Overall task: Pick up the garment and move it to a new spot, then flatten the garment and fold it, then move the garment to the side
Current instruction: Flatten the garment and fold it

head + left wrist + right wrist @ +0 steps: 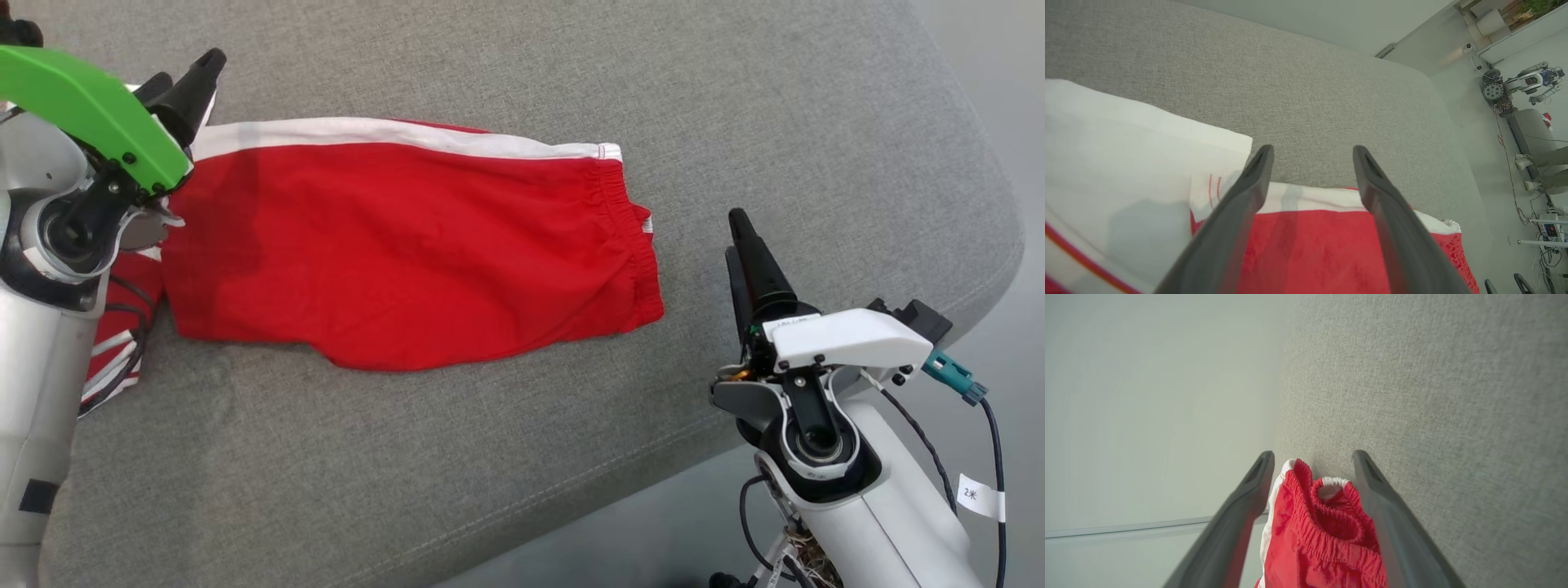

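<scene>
Red shorts, white side stripe, gathered elastic waistband

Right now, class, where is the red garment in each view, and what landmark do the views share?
Head view: red garment centre, spread flat.
Left wrist view: garment bottom centre, behind fingers.
Right wrist view: garment bottom centre, bunched between fingers.
Shared landmark: grey fabric surface.
</scene>
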